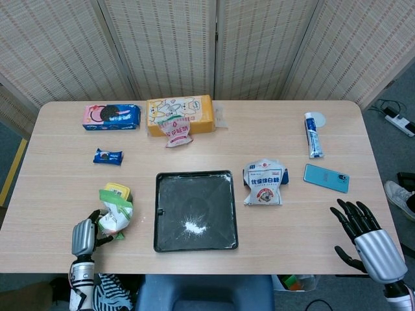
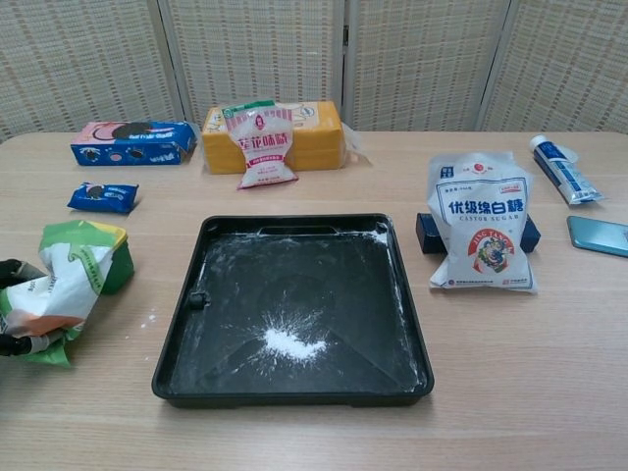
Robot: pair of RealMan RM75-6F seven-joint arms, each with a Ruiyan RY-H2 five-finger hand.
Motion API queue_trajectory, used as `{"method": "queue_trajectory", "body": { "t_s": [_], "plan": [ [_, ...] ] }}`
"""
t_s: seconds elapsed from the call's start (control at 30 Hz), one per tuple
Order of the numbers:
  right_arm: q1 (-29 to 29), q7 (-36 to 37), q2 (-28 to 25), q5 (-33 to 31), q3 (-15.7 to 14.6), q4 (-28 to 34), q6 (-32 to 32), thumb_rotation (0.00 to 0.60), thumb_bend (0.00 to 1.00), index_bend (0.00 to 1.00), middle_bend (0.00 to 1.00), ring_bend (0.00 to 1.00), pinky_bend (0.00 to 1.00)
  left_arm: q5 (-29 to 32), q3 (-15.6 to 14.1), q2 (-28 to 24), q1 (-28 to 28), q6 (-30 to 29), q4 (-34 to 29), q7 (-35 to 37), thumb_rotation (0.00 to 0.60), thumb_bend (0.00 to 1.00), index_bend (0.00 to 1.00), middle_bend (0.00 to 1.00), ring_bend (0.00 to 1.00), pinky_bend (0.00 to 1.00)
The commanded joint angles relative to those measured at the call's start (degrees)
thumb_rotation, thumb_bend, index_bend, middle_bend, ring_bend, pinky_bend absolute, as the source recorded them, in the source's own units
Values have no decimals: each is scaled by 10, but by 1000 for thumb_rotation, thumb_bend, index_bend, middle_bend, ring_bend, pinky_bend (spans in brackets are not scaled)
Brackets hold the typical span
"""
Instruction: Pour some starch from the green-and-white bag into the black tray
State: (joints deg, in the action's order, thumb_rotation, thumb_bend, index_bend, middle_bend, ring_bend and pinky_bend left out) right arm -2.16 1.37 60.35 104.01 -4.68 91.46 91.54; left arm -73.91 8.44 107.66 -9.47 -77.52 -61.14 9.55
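The green-and-white starch bag (image 1: 115, 215) lies crumpled on the table left of the black tray (image 1: 157, 214), leaning on a yellow-lidded green tub (image 1: 118, 190). My left hand (image 1: 84, 236) grips the bag's near end at the front edge. In the chest view the bag (image 2: 64, 285) shows at far left, with dark fingers (image 2: 14, 269) around it. The tray (image 2: 294, 225) holds a small pile of white starch (image 2: 289, 342) and a dusting of powder. My right hand (image 1: 363, 236) hovers open off the table's front right corner, fingers spread.
A sugar bag (image 1: 264, 182) stands right of the tray, with a blue phone (image 1: 326, 177) and a toothpaste tube (image 1: 313, 135) beyond. At the back are a yellow box (image 1: 179, 114), a red-and-white packet (image 1: 176, 129), a cookie box (image 1: 111, 116) and a small blue packet (image 1: 107, 156).
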Motion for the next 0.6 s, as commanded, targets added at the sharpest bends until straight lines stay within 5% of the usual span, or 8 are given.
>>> {"method": "queue_trajectory", "body": {
  "t_s": [0.03,0.3,0.6],
  "plan": [
    [-1,-2,0,0,0,1,-2,600,309,0,0,0,0,2,-2,-14,0,10,-18,-4,600,214,0,144,892,944],
    [-1,-4,0,-2,1,3,-3,600,308,0,0,0,0,-3,-9,-49,8,11,-67,-12,600,196,0,2,892,944],
    [-1,-6,1,-3,2,4,-3,600,308,0,0,0,0,-48,-45,-112,26,-23,-155,-41,600,180,0,0,877,941]
  ]
}}
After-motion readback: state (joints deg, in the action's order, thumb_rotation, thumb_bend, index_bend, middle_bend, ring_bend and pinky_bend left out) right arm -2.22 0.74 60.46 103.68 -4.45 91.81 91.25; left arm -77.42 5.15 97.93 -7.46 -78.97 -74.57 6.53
